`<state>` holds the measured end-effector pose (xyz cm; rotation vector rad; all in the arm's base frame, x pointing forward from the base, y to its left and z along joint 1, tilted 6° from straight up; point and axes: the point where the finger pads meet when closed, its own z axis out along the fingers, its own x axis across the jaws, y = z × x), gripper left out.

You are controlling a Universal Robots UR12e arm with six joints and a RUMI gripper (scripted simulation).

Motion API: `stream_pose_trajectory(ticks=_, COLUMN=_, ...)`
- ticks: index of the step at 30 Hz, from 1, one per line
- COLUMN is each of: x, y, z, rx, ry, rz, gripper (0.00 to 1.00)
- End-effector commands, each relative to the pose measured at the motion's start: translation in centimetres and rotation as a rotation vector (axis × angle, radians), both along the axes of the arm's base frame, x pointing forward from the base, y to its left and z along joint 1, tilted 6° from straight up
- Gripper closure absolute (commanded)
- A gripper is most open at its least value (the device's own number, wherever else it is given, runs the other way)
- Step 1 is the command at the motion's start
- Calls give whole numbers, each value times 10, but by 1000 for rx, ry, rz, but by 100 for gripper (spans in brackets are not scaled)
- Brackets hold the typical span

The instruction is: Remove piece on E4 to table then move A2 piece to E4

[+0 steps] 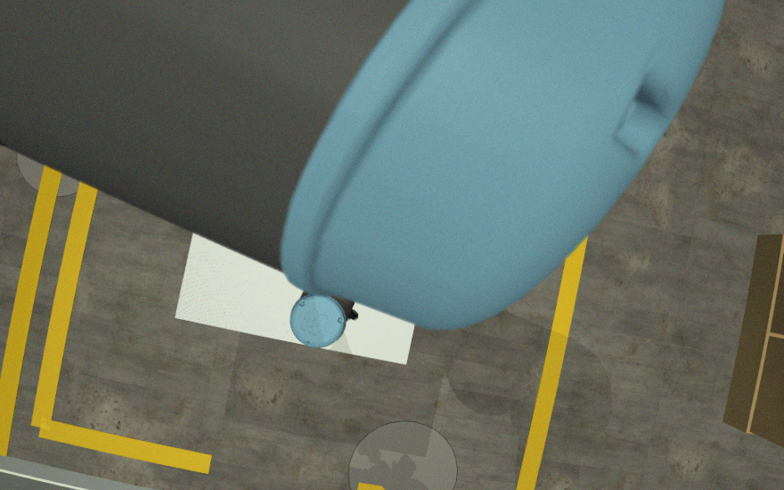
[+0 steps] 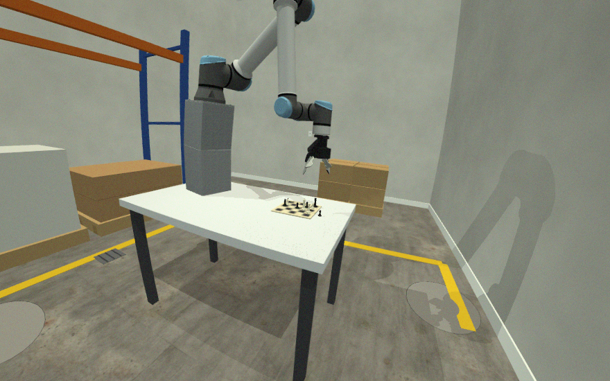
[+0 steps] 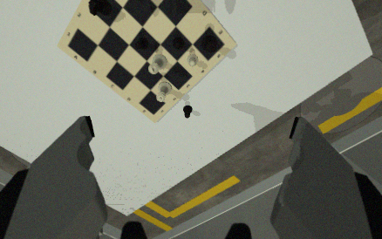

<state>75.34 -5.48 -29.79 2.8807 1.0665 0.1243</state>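
While the top view hides the chessboard (image 2: 293,213) (image 3: 120,57), wrist view shows it, tool (image 2: 316,173) (image 3: 191,118) wide open.

In the top view, the arm (image 1: 474,170) is covering the board and pieces completely and hiding much of the table (image 1: 231,286); in the wrist view, the upper edge is cutting off part of the chessboard (image 3: 127,57), and the edge lettering is appearing too small and blurred to read reliably
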Motion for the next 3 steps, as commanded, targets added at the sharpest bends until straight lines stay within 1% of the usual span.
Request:
stream_pose_trajectory(ticks=1, x=-2, y=0, z=0, rx=1, ry=2, rz=-1, gripper=0)
stream_pose_trajectory(ticks=3, x=-2, y=0, z=0, rx=1, ry=2, rz=-1, gripper=0)
